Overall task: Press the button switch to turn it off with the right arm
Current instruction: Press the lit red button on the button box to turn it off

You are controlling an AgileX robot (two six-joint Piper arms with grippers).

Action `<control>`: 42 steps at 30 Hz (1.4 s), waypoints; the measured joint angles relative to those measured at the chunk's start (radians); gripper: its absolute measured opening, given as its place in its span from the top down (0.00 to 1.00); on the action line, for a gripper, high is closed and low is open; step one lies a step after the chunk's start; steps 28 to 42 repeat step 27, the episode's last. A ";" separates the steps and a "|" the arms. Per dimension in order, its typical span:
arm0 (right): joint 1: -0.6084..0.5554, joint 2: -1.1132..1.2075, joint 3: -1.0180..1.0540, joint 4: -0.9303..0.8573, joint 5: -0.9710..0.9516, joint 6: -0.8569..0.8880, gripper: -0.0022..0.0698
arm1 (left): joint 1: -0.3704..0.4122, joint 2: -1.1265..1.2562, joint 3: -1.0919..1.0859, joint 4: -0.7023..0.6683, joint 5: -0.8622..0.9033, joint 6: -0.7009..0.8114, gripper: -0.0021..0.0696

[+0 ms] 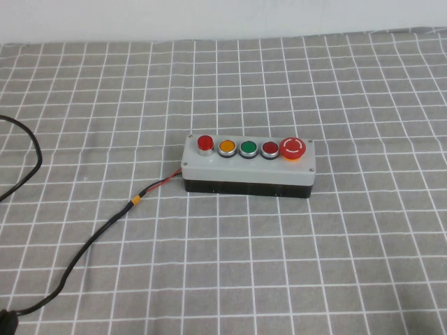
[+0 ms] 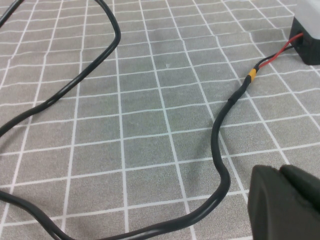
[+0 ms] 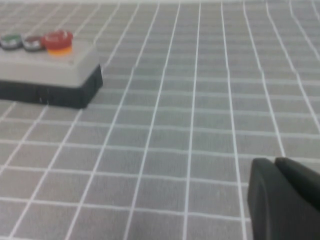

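The grey-lidded, black-based switch box (image 1: 248,167) sits near the middle of the grey, white-gridded cloth (image 1: 349,265). Its top carries a row of five: a bright red round cap (image 1: 204,143) at the cable end, an orange button (image 1: 227,148), a green button (image 1: 248,149), a dark red button (image 1: 269,148), and a red mushroom stop on a yellow collar (image 1: 292,147).

The pictures do not settle which button switches it off. Whichever it is, a good press likely comes straight down on that cap alone, clear of its close neighbours, so the light box does not tip or slide.

The right gripper (image 3: 282,200) shows only as a dark edge, well apart from the box on its mushroom-stop side, touching nothing visible; whether it is open or closed cannot be told. The left gripper (image 2: 285,205) sits near the black cable (image 2: 220,165), equally unreadable. Both barely appear in the high view, at its bottom edge.
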 joint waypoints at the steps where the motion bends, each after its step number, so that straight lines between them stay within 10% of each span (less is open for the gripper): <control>1: 0.000 0.000 0.005 0.000 0.000 0.000 0.99 | 0.000 0.000 0.000 0.000 0.000 0.000 0.98; 42: 0.000 -0.003 0.009 0.038 0.031 0.000 0.99 | 0.000 0.000 0.000 0.000 0.000 0.000 0.98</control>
